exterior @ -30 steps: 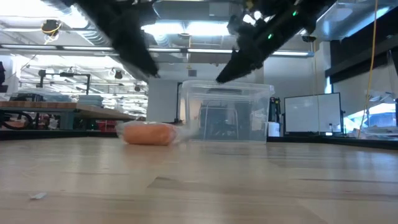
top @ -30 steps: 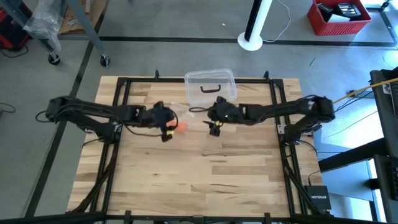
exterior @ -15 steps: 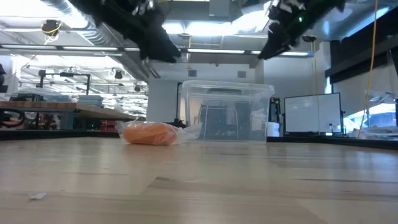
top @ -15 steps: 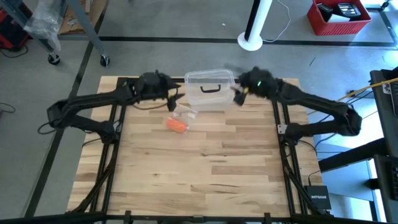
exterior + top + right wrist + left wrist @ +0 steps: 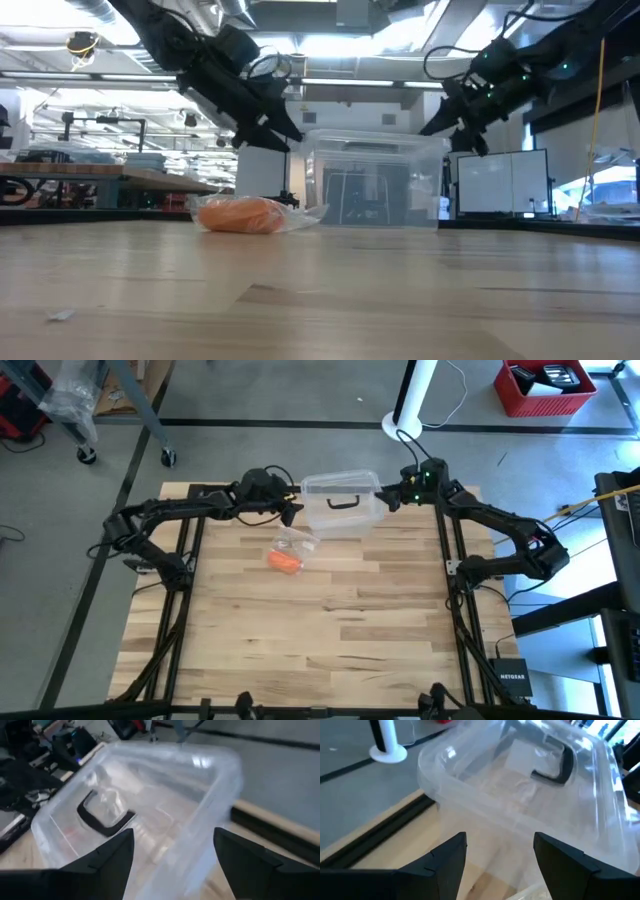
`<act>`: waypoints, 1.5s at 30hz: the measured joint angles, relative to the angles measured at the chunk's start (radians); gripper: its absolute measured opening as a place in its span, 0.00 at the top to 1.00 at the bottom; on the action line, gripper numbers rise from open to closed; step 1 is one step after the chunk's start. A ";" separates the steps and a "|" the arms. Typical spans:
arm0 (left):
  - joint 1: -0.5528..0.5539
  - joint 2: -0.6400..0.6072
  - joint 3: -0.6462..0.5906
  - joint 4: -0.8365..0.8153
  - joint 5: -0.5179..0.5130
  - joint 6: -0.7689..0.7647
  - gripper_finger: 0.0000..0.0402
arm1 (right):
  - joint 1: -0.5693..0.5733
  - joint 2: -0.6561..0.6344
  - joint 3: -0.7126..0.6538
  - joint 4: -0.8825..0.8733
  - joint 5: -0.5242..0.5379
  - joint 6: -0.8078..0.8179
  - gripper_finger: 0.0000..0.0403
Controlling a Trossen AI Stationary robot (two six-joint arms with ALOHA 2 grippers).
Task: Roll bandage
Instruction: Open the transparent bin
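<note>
Left gripper (image 5: 292, 512), jaws spread and empty, hovers beside the clear box (image 5: 340, 503). The bandage (image 5: 285, 561), a small orange roll, lies on the table toward six o'clock from it. Right gripper (image 5: 386, 502), also spread and empty, is farther away.

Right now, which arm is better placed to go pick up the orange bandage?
Probably the left. The left gripper is open at the box's left side, with the bandage just in front of it; the right gripper is across the box.
</note>
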 joint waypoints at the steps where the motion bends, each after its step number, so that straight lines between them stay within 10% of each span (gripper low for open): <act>1: 0.000 0.011 0.000 0.008 0.006 -0.008 0.44 | 0.001 0.009 -0.006 0.004 -0.001 0.002 0.32; 45: -0.016 -0.017 0.001 -0.027 0.011 -0.314 0.44 | 0.002 0.031 -0.011 -0.024 -0.080 0.053 0.32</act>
